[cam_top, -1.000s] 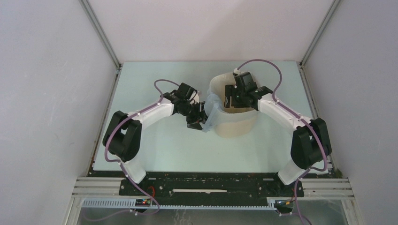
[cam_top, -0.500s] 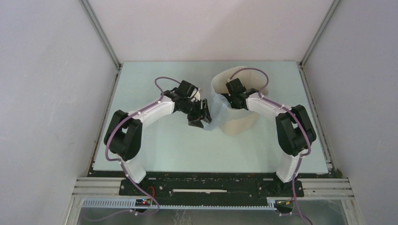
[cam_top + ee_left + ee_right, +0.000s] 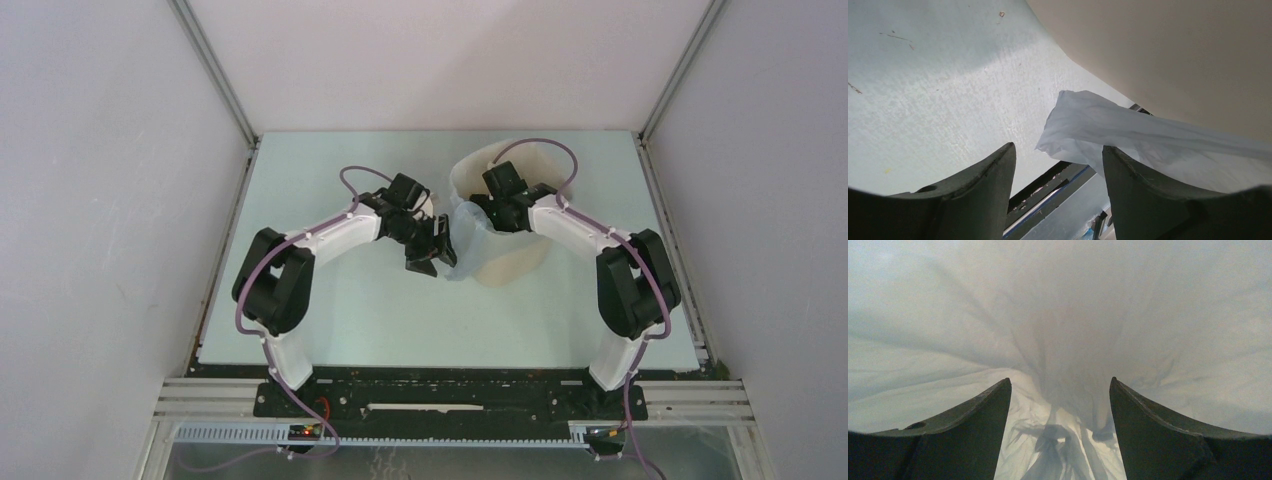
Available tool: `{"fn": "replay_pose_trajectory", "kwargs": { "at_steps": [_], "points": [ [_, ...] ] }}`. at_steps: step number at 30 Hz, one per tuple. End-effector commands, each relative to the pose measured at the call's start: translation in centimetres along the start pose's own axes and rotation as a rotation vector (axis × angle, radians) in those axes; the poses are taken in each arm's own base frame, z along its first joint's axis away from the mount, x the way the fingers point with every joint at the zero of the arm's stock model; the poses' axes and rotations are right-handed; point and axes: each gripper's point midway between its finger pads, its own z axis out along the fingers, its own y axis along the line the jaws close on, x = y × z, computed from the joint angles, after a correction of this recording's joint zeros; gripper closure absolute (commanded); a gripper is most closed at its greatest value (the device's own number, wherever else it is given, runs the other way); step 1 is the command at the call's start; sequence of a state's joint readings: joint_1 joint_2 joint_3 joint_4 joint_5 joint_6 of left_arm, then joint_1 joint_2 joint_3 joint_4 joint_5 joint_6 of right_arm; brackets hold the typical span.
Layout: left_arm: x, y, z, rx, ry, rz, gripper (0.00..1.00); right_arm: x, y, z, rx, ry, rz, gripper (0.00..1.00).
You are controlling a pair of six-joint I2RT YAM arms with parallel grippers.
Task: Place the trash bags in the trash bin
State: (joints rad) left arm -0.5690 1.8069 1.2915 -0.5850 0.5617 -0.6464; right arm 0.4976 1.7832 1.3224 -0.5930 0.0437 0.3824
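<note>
2 arms, 1 bag.

Top view: the trash bin (image 3: 512,268) stands just past the left gripper (image 3: 432,256), on its right-finger side. The trash bag (image 3: 463,236) drapes over the near rim, part inside and a flap down the outer wall beside the left fingers. The right gripper (image 3: 497,214) is down in the bin mouth with film around it. Can't read either jaw state from here.

Left wrist view: jaws are spread with nothing clamped. The flap's loose corner lies just ahead, biased toward the right finger (image 3: 1148,195) and seeming to brush it. The bin wall is ahead-right, the table (image 3: 938,90) ahead-left.

Right wrist view: jaws are spread and empty. Film fills everything ahead, with wrinkles converging dead centre between the fingertips.

My read is that the step in hand is getting the outside flap in.
- Advance the left gripper until the film sits deep between the pads, then close.
- Pinch film only, clear of the bin wall.
- Lift over the rim and drop it inside.
- Right gripper should pin the inner film meanwhile, or it likely drags back out.
- Go slow, since thin film probably slips.
</note>
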Motion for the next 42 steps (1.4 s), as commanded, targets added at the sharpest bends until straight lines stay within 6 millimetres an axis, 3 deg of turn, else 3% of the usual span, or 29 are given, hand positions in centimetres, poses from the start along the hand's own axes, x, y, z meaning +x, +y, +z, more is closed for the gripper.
{"fn": "replay_pose_trajectory", "kwargs": {
  "at_steps": [1,4,7,10,18,23,30,33,37,42],
  "points": [
    [-0.5,-2.4,0.2,0.069,-0.013,0.035,0.29,-0.3,-0.1,1.2,0.007,0.000,0.021,0.16],
    [-0.8,-2.8,0.4,0.078,-0.026,0.033,0.27,0.8,-0.2,3.3,-0.001,0.054,0.023,0.15],
    [-0.9,-3.0,0.0,0.077,-0.041,0.045,0.24,1.2,-0.4,3.8,0.006,0.070,0.031,0.15],
    [-0.7,-3.0,-0.3,0.076,-0.050,0.056,0.23,0.4,-0.4,2.6,-0.001,0.046,0.060,0.15],
    [0.3,-1.9,-1.6,0.034,-0.084,0.129,0.17,-2.4,0.8,-4.0,-0.071,-0.061,0.060,0.15],
    [1.4,-0.9,-3.1,-0.011,-0.106,0.176,0.12,-1.6,0.7,-5.4,-0.069,-0.046,0.009,0.15],
    [3.6,-0.4,-5.3,-0.018,-0.123,0.212,0.09,-2.1,1.7,-7.8,-0.116,-0.077,0.005,0.15],
    [4.5,0.3,-5.5,-0.029,-0.116,0.215,0.08,-2.0,2.0,-8.2,-0.143,-0.066,0.018,0.15],
    [5.1,1.1,-5.2,-0.039,-0.099,0.205,0.08,-1.6,1.3,-7.3,-0.120,-0.031,0.034,0.15],
    [4.7,-0.2,-5.0,0.002,-0.104,0.199,0.07,-2.6,2.0,-6.6,-0.099,0.013,0.059,0.16]
  ]
}}
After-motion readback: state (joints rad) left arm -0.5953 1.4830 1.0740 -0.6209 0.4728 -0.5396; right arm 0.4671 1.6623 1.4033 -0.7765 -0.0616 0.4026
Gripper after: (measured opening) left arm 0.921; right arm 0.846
